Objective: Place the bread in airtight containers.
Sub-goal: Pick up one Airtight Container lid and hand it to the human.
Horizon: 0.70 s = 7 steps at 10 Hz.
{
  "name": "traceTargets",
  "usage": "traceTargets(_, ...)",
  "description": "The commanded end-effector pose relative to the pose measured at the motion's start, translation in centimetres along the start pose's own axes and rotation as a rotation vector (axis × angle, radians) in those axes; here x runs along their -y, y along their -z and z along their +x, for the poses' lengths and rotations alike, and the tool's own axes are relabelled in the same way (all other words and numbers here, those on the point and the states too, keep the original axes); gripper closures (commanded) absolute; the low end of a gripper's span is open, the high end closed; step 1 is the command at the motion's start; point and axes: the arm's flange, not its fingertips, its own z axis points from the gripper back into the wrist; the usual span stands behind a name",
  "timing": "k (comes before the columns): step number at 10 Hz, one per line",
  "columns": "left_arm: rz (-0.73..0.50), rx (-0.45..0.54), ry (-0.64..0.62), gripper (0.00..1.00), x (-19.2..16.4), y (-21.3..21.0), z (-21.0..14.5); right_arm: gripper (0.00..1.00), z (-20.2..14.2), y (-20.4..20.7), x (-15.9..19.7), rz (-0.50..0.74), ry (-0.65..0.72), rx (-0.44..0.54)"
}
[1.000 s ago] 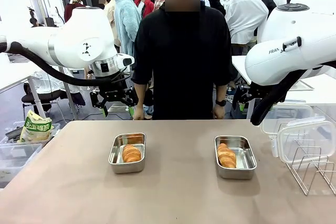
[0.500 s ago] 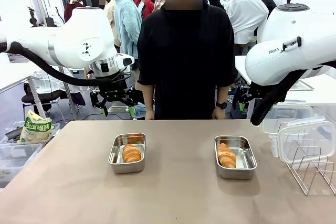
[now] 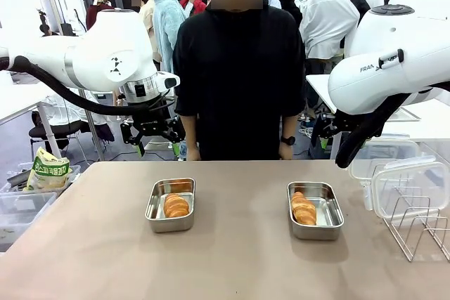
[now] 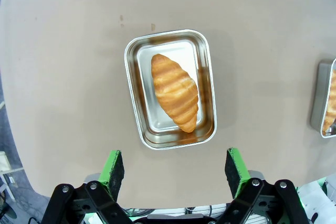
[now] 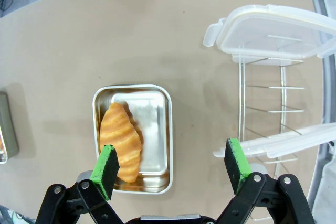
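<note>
left gripper (image 4: 174, 163): hanging open, empty, bottom edge
right gripper (image 5: 170, 167): hanging open, empty, bottom edge
bread (image 4: 175, 92): lying inside each airtight container (image 4: 134, 103), frame centre
clear lid (image 5: 273, 30): sitting upper right

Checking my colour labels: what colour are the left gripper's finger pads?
Bright green pads on the left gripper, clearest in the left wrist view.

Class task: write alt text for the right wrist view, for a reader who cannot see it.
A roll lies in a lidless steel container on a tan table, seen from above between the green pads of the open right gripper. Beside it, clear lids rest on a wire rack.
</note>
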Motion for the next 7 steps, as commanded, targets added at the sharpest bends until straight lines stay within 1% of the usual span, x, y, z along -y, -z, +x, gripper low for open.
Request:
traceTargets(1,0.014,0.009,-0.003,0.0,-0.1,-0.3,0.0,0.0,0.0,0.2,0.1,0.0,-0.004,0.007)
traceTargets(3,0.014,0.009,-0.003,0.0,-0.1,-0.3,0.0,0.0,0.0,0.0,0.0,0.0,0.0,0.0)
traceTargets(4,0.014,0.009,-0.003,0.0,-0.1,-0.3,0.0,0.0,0.8,-0.7,0.4,-0.052,0.004,0.004)
traceTargets(5,0.014,0.009,-0.003,0.0,-0.1,-0.3,0.0,0.0,1.4,-1.7,0.5,-0.142,-0.032,-0.017)
traceTargets(6,0.014,0.009,-0.003,0.0,-0.1,-0.3,0.0,0.0,2.0,-2.7,0.7,-0.174,-0.073,-0.054)
traceTargets(7,0.014,0.009,-0.003,0.0,-0.1,-0.3,0.0,0.0,2.6,-3.5,1.4,-0.156,-0.133,-0.105)
